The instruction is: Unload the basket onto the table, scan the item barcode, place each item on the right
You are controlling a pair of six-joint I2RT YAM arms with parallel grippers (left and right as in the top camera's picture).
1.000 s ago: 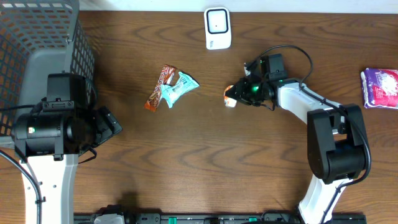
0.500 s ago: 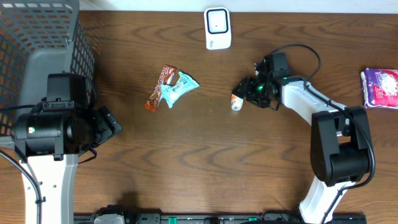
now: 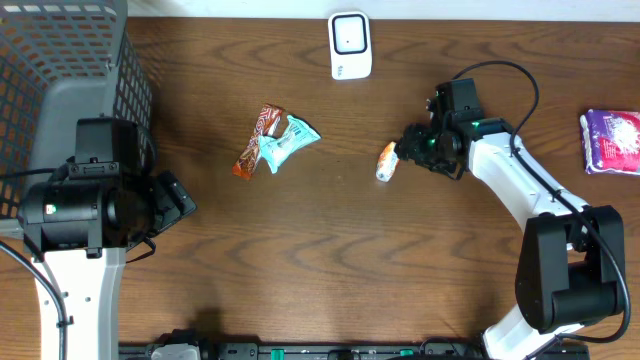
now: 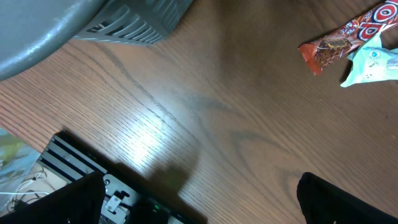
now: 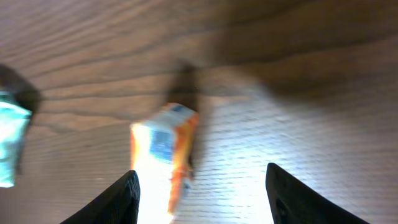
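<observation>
On the table (image 3: pixel 330 240), your left gripper (image 4: pixel 199 208) hung wide open; your right gripper (image 3: pixel 410 150) held its jaws spread, the small orange-and-white packet (image 3: pixel 386 162) lying loose just ahead. It looked light and crinkly: pinch across its narrow sides.

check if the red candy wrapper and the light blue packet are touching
Touching. The left wrist view shows the light blue packet overlapping the lower edge of the red candy wrapper, with no gap between them.

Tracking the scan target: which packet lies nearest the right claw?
The small orange-and-white packet, lying beside the right claw; the red wrapper, teal wrapper and purple bag all lie much farther off.
</observation>
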